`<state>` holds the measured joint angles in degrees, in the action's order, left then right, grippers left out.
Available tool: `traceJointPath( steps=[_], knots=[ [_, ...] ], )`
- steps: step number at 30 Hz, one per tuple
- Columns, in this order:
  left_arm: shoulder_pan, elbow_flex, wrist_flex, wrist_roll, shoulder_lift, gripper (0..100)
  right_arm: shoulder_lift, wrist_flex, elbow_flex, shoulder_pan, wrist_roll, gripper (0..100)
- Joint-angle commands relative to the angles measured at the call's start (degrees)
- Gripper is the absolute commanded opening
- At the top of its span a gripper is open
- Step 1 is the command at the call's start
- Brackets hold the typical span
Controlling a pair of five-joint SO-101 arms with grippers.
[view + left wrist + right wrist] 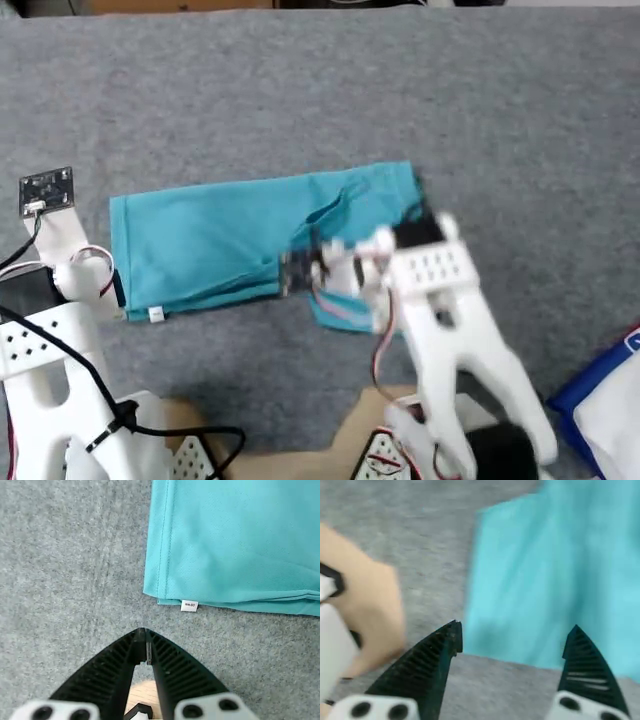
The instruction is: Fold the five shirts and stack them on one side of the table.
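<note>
A teal shirt (220,240) lies partly folded into a long band on the grey table cover (500,120). Its corner with a small white label (189,606) shows in the left wrist view. My left gripper (144,631) is shut and holds nothing; it hovers over the grey cover just short of that corner. The right arm (430,280) stands over the shirt's right end. My right gripper (514,627) is open, its fingers spread above the near edge of the teal cloth (555,570), with nothing held.
A blue and white cloth (610,400) lies at the right front edge. A tan board (345,440) sits at the table's front between the arm bases. Bare grey cover stretches across the back and the far right.
</note>
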<state>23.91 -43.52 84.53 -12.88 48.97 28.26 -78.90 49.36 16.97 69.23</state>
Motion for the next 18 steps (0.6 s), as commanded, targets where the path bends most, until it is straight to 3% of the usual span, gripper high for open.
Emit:
traceJointPath(
  steps=[1, 18],
  knots=[
    [0.0, 2.0, 0.4, -0.4, 1.0, 2, 5.7, 3.4, 7.6, 1.0, -1.5, 32.9],
    [0.5, -1.7, 0.4, -0.4, 2.5, 2, -12.7, 18.0, 10.0, 0.7, -1.8, 32.8]
  ],
)
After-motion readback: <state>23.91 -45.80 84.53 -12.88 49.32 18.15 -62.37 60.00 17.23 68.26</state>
